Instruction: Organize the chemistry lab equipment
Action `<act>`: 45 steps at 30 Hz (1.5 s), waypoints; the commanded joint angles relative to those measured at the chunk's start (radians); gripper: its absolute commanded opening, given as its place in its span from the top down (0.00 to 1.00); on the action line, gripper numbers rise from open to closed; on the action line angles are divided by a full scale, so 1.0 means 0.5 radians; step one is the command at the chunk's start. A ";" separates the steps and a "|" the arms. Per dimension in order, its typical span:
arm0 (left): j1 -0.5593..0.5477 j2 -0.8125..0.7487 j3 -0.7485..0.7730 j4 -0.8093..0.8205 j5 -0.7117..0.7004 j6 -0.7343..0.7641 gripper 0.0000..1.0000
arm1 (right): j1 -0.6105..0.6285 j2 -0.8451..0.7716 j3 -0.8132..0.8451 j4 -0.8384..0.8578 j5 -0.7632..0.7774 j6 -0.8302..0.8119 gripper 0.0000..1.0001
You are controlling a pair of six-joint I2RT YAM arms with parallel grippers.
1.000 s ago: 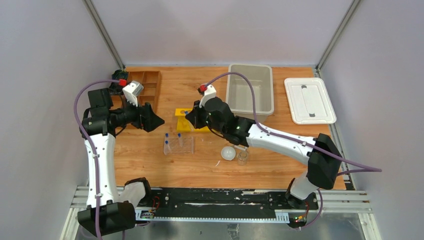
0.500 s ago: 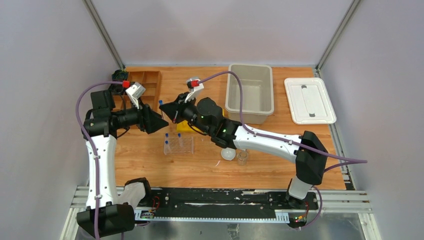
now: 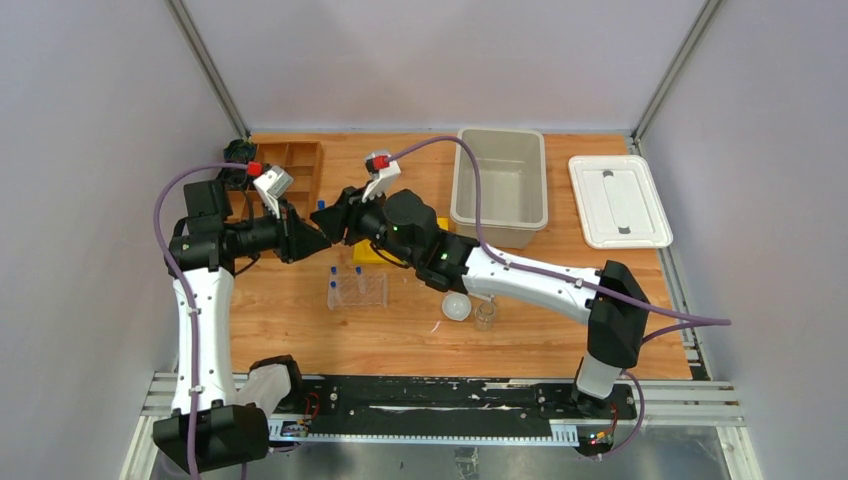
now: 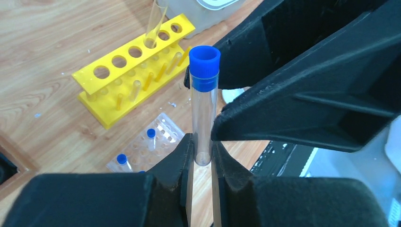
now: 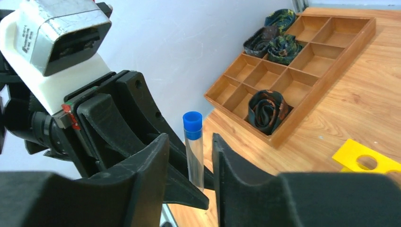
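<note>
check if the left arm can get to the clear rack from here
Probably yes. The clear rack lies close by the left gripper, which is shut on a blue-capped tube; only the right gripper, jaws parted around that tube, crowds it.

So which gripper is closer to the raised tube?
Left. The left gripper is clamped on the tube near its bottom; the right gripper straddles it, fingers apart on either side.

Compartment tray back left, bin back centre (lid to its right), bowl just left of beaker.
</note>
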 commanded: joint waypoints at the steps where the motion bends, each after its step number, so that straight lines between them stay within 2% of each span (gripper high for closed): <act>1: -0.007 -0.062 -0.035 0.017 -0.031 0.151 0.94 | -0.058 0.053 0.336 -0.616 -0.103 0.004 0.53; 5: -0.015 -0.110 -0.066 0.020 -0.054 0.252 0.96 | -0.113 0.137 0.563 -0.934 -0.259 -0.061 0.51; 8: -0.020 -0.126 -0.069 0.020 -0.072 0.281 0.97 | -0.145 0.180 0.667 -1.059 -0.377 -0.077 0.56; 12: -0.019 -0.138 -0.074 0.020 -0.095 0.289 0.98 | -0.168 0.204 0.724 -1.111 -0.471 -0.089 0.62; 18: -0.019 -0.143 -0.085 0.020 -0.114 0.301 0.99 | -0.184 0.232 0.792 -1.150 -0.552 -0.111 0.65; 25: -0.023 -0.134 -0.086 0.020 -0.127 0.304 1.00 | -0.187 0.289 0.876 -1.227 -0.622 -0.127 0.61; 27: -0.022 -0.138 -0.085 0.020 -0.124 0.301 1.00 | -0.191 0.303 0.890 -1.229 -0.621 -0.134 0.66; 29: -0.022 -0.141 -0.084 0.020 -0.131 0.297 0.99 | -0.194 0.299 0.883 -1.217 -0.612 -0.153 0.80; 30: -0.022 -0.143 -0.083 0.020 -0.142 0.298 0.96 | -0.192 0.288 0.868 -1.201 -0.598 -0.168 0.89; 31: -0.022 -0.143 -0.081 0.018 -0.148 0.293 0.87 | -0.194 0.270 0.843 -1.187 -0.581 -0.190 0.98; 32: -0.022 -0.143 -0.079 0.020 -0.164 0.288 0.71 | -0.194 0.247 0.815 -1.173 -0.556 -0.215 1.00; 33: -0.024 -0.143 -0.075 0.020 -0.182 0.278 0.45 | -0.194 0.211 0.776 -1.159 -0.525 -0.249 1.00; 34: -0.022 -0.138 -0.073 0.020 -0.195 0.272 0.30 | -0.194 0.177 0.726 -1.146 -0.488 -0.285 1.00; 37: -0.022 -0.118 -0.048 0.017 -0.258 0.247 0.05 | -0.193 0.037 0.476 -1.033 -0.395 -0.403 1.00; 39: -0.022 -0.100 -0.021 0.017 -0.322 0.222 0.01 | -0.191 -0.066 0.241 -0.888 -0.359 -0.478 1.00; 45: -0.019 0.045 0.092 0.017 -0.609 0.068 0.00 | -0.172 -0.242 -0.434 -0.362 -0.356 -0.642 1.00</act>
